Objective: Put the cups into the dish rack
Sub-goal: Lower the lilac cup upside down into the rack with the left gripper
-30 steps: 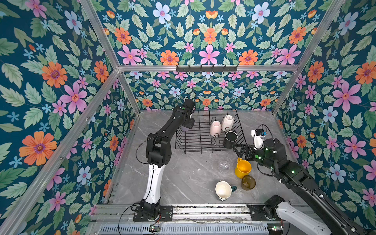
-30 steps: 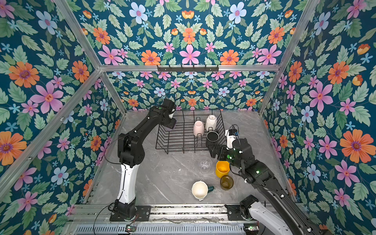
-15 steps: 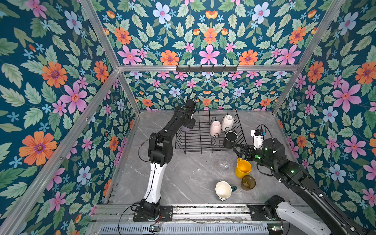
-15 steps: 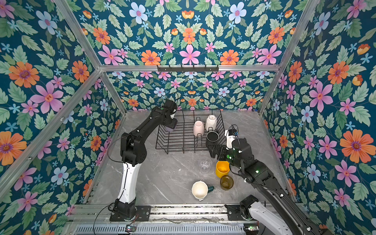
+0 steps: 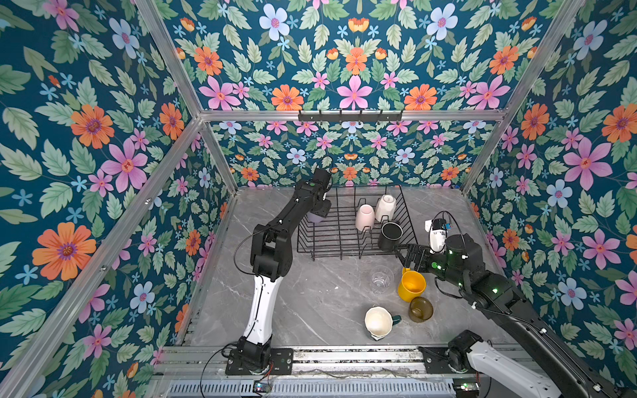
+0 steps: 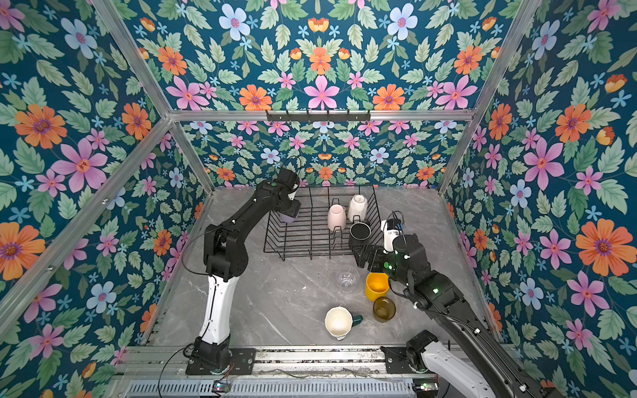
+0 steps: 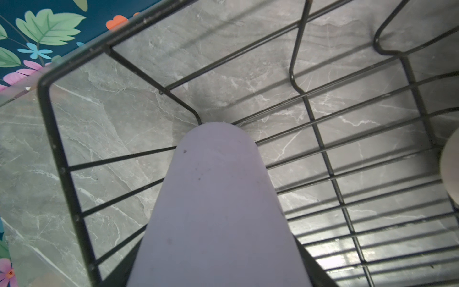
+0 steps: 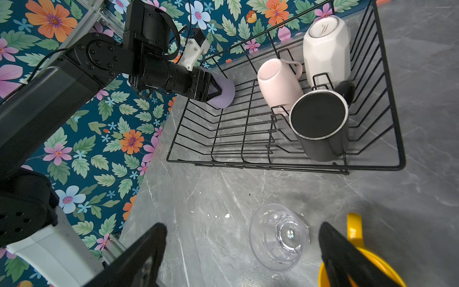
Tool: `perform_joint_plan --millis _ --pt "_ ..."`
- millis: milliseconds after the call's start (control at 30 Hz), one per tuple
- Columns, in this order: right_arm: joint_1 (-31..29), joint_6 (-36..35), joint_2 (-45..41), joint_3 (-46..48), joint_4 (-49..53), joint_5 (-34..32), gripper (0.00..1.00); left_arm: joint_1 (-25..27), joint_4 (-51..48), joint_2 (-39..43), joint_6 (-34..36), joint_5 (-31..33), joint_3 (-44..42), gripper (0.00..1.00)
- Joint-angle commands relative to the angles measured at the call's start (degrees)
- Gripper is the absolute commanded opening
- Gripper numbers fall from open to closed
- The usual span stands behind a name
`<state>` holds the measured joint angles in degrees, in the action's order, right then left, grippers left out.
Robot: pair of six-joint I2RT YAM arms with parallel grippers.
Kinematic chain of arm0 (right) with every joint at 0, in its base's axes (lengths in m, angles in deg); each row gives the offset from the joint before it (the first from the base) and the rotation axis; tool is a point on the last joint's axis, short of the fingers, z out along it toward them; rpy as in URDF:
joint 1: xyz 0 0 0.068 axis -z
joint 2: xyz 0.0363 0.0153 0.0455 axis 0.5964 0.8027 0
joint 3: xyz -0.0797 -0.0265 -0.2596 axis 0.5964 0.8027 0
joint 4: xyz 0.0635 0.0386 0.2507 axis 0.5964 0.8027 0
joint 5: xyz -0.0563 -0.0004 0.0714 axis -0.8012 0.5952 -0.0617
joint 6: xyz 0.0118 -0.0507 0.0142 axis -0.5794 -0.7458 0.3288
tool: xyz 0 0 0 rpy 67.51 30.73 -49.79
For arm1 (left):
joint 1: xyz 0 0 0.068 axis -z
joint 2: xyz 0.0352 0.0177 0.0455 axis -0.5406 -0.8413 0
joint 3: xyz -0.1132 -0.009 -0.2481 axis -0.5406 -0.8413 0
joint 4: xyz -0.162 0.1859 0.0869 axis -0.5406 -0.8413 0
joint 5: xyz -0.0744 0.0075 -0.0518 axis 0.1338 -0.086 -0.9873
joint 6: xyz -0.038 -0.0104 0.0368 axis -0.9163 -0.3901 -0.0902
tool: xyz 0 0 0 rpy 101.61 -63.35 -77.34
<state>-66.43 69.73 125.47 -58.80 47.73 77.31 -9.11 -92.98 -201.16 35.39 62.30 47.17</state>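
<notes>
My left gripper (image 5: 320, 211) is shut on the lilac tumbler (image 5: 315, 218) (image 7: 216, 211), holding it roughly upright just inside the far left corner of the black wire dish rack (image 5: 331, 239) (image 7: 59, 149). Upside down in the rack's right part stand the pale pink mug (image 5: 364, 217), the white mug (image 5: 385, 207) and the black mug (image 5: 390, 235). My right gripper (image 8: 241, 228) (image 5: 401, 256) hangs open at the rack's near right corner, above the clear glass (image 8: 278, 238) and the yellow mug (image 5: 411, 286). Both stand on the table.
An amber glass (image 5: 420, 309) and a dark green cream-lined mug (image 5: 378, 322) sit on the grey marble table near its front edge. A black hook rail (image 5: 350, 116) is fixed high on the back wall. Flowered walls close in three sides.
My left gripper has barely moved, still holding the lilac tumbler in the rack's far left corner. The right arm has not moved.
</notes>
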Motion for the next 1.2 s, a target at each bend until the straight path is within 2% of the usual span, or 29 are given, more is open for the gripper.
perform_joint_plan --millis 0,200,433,567,800,900,1000,1033,1167 --pt "-0.03 -0.19 -0.04 -0.01 -1.4 0.05 0.95 -0.05 -1.59 1.14 -0.25 -2.06 -0.34 0.09" --pt "-0.01 -0.01 0.02 0.08 -1.83 0.23 0.95 -0.03 -2.27 2.59 0.02 -2.63 -0.17 0.02" --pt "-0.01 0.17 -0.03 0.26 -2.01 0.57 0.95 0.03 -1.85 2.73 -0.02 -4.08 0.24 0.02" --pt "0.0 0.19 -0.28 0.17 -1.84 0.58 0.95 -0.02 -1.87 1.06 -0.31 -4.3 1.55 0.03" --pt "-0.01 0.43 -0.38 0.35 -1.49 0.75 0.95 -0.06 -1.85 -2.26 -0.42 -2.88 3.38 0.1" --pt "0.01 0.42 -0.38 0.34 -1.49 0.75 0.95 0.0 -1.77 -3.37 -0.58 -2.65 3.39 0.2" --pt "-0.03 0.28 -0.21 0.26 -1.49 0.67 0.95 -0.02 -1.56 -3.65 -0.75 -2.31 3.31 0.46" --pt "-0.05 0.37 -0.12 0.17 -1.49 0.66 0.95 -0.03 -1.36 -3.52 -0.85 -2.13 3.16 0.57" --pt "-0.02 0.13 0.31 -0.08 -1.57 0.66 0.95 -0.02 0.01 -2.28 -0.95 -1.77 2.09 0.75"
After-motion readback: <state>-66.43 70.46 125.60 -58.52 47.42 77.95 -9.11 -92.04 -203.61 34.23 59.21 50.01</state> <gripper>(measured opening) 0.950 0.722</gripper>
